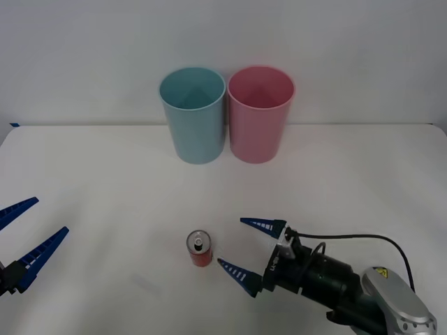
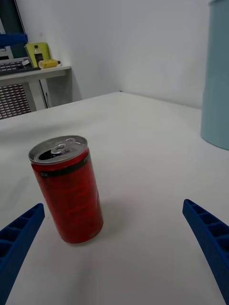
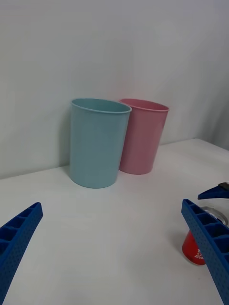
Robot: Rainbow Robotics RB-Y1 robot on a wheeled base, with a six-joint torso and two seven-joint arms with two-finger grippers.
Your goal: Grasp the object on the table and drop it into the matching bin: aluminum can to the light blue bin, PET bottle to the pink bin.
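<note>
Currently the aluminum can [image 1: 200,249] is seen upright on the desk [image 1: 105,188], just beside the right gripper [image 1: 251,248], whose jaws are spread wide; they should be centred around the can before being closed.

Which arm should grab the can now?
Right. The right gripper is open beside the upright can, fingers pointing at it. The left gripper, also open, sits far off at the table's left edge.
</note>
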